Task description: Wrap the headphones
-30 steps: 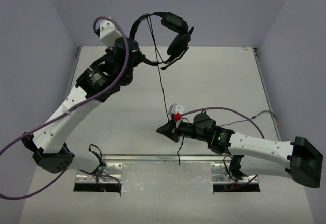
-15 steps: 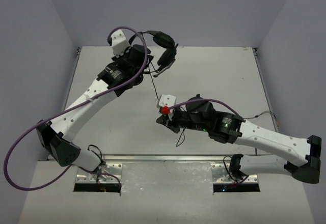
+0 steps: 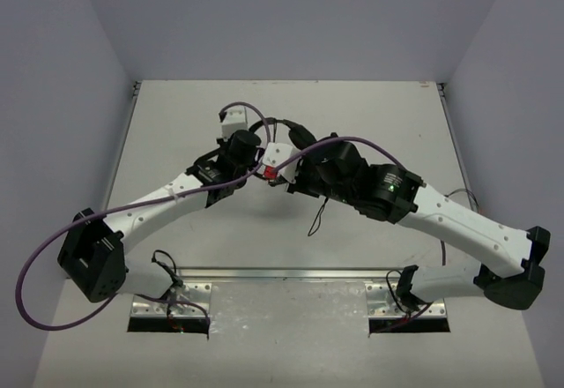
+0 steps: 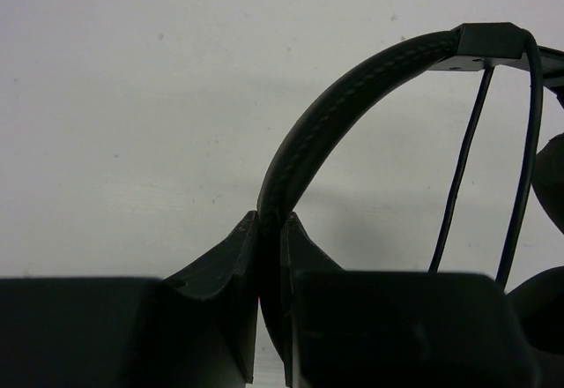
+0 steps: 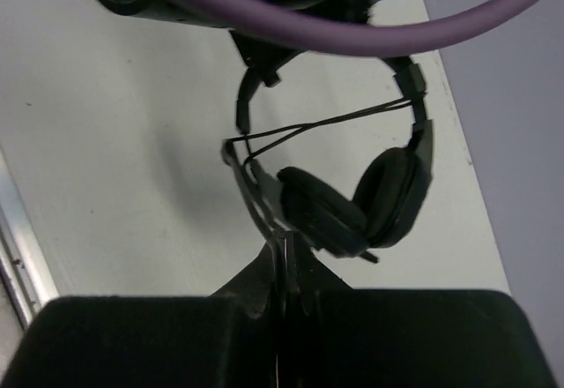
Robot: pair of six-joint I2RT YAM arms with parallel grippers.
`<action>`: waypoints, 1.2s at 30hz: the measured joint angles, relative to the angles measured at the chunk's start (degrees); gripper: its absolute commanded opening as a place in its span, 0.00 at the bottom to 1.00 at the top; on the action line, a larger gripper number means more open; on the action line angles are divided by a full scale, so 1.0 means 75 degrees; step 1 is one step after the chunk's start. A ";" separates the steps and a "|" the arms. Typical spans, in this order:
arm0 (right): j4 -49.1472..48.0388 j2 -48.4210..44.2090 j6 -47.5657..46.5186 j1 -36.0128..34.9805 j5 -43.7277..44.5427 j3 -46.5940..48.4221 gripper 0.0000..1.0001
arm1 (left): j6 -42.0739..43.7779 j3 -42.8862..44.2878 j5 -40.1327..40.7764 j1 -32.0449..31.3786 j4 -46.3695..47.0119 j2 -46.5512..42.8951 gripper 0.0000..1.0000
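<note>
While left tool (image 4: pixel 269 225) pinches headphones' (image 5: pixel 352 198) stitched curved headband (image 4: pixel 352 88), right tool (image 5: pixel 284 251) nips thin cord (image 4: pixel 460 176).

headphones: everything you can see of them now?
Black over-ear headphones, apparently lifted off the table. The stitched, leather-look headband is pinched in the shut left gripper. Two padded oval ear cups hang close together. A thin black cord crosses the headband's arc and runs into the shut right gripper.

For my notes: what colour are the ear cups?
Ear cups: black; best seen in right wrist view.
</note>
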State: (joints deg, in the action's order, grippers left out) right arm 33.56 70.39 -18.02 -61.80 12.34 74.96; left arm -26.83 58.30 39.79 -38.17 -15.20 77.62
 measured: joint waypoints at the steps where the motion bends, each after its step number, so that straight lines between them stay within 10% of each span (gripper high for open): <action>1: 0.0087 0.0102 -0.0152 0.0090 0.0085 0.0119 0.01 | 0.0137 -0.0187 -0.0178 -0.0026 0.0210 -0.0026 0.00; 11: -0.0638 0.0522 -0.1693 0.1116 0.1148 0.0166 0.01 | 0.0988 -0.1617 -0.1856 -0.0973 0.1626 -0.0606 0.00; 22: -0.2541 0.1110 -0.2754 0.2130 0.1580 -0.0187 0.05 | 0.0385 -0.1547 -0.1349 -0.1574 0.0131 -0.2375 0.01; 36: -0.2955 0.1125 -0.1679 0.3351 -0.0839 -0.0580 0.02 | 0.0358 -0.0487 -0.1766 -0.1574 -0.2060 -0.3279 0.00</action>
State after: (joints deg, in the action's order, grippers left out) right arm 11.40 78.83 -30.61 -36.67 6.04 70.61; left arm -24.14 54.65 26.55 -49.98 -30.65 53.04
